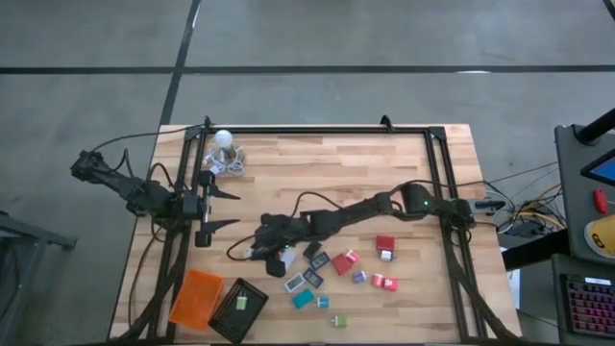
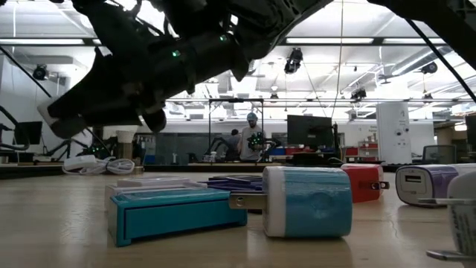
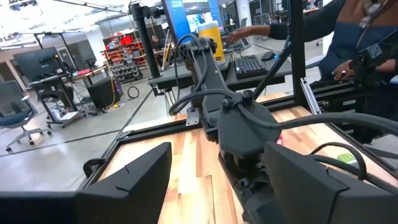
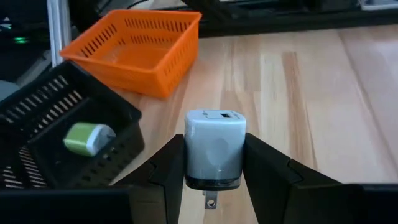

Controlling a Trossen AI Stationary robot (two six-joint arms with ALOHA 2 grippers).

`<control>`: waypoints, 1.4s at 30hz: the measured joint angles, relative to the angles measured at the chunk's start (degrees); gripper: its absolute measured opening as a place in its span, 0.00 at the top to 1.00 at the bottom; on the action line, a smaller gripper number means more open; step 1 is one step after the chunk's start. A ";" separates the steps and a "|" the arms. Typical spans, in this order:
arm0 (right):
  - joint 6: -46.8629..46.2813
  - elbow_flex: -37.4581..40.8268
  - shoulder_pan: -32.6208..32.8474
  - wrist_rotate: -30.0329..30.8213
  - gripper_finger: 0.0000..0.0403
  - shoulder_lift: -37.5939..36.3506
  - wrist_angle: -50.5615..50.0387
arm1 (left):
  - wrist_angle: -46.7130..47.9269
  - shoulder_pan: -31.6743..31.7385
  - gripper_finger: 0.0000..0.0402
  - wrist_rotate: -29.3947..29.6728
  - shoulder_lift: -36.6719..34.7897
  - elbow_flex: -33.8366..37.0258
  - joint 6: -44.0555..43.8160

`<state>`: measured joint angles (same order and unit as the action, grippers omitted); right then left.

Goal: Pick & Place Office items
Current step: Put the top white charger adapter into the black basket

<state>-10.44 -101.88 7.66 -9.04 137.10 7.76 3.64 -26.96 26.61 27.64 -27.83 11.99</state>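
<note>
The right claw is clamped on a small pale plug block, held by its two flat sides with the metal prongs pointing down, above the table near the black tray. The block looks light, rigid and smooth-skinned, so it could slip in the grip; the flat sides seem the best place to hold it. A green piece already lies in the black tray, and the orange tray sits just beside it. The other small pieces lie scattered on the table toward the right arm's side, clear of the way to the trays. The left claw waits open near the table's left edge, beside a white bulb with its cord.
</note>
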 joint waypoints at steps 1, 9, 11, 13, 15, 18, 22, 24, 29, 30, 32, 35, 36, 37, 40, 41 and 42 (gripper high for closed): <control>-0.03 0.38 0.00 -0.02 0.68 0.00 0.35 | 0.00 0.00 0.35 0.00 0.00 0.00 0.00; 5.58 2.49 0.06 0.15 0.68 0.00 5.36 | 0.01 0.00 0.35 0.01 0.00 0.00 0.02; 6.56 3.39 0.11 0.13 0.68 0.00 8.05 | 0.02 0.00 0.35 0.01 0.00 0.00 0.02; 6.07 4.38 0.11 0.11 0.68 0.00 9.89 | 0.02 0.00 0.35 0.02 0.00 0.00 0.02; 4.63 5.52 0.04 0.11 0.68 0.00 10.88 | 0.02 0.00 0.35 0.02 0.00 0.00 0.02; 3.11 6.76 -0.13 0.13 0.68 0.00 10.99 | 0.04 0.00 0.35 0.02 0.00 0.00 0.02; 2.98 7.83 -0.17 0.13 0.68 0.00 12.70 | 0.03 -0.02 0.35 0.02 0.26 0.00 0.02; 2.48 8.63 -0.17 0.11 0.68 0.00 14.06 | 0.04 -0.02 0.35 0.02 0.44 0.00 0.02; -0.42 10.18 -0.17 0.11 0.68 0.00 14.95 | 0.04 -0.02 0.35 0.02 0.76 0.00 0.02; -0.93 10.49 -0.17 0.10 0.68 0.00 14.91 | 0.03 -0.02 0.35 0.04 0.76 0.00 0.02; -1.76 10.96 -0.17 0.11 0.68 0.00 14.73 | 0.02 -0.02 0.35 0.03 0.74 0.00 0.02; -4.03 11.05 -0.18 0.11 0.68 0.00 13.40 | 0.02 -0.02 0.35 0.04 0.77 0.00 0.02; -5.20 11.05 -0.28 0.10 0.68 0.00 12.45 | -0.02 -0.02 0.35 0.04 0.81 0.00 0.02; -6.37 11.05 -0.38 0.04 0.68 0.00 11.44 | -0.04 -0.02 0.35 0.04 0.83 0.00 0.02; -8.62 11.09 -0.55 0.04 0.68 0.00 8.94 | -0.04 -0.04 0.35 0.04 0.86 0.00 0.02; -8.70 11.10 -0.59 0.08 0.68 0.00 8.71 | -0.05 -0.04 0.35 0.04 0.86 0.00 0.02; -8.72 11.10 -0.61 0.07 0.68 -0.01 8.86 | -0.07 -0.04 0.35 0.04 0.85 0.00 0.02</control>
<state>-19.16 -90.78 7.05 -8.97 137.08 16.62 3.57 -27.00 26.65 28.49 -27.83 12.01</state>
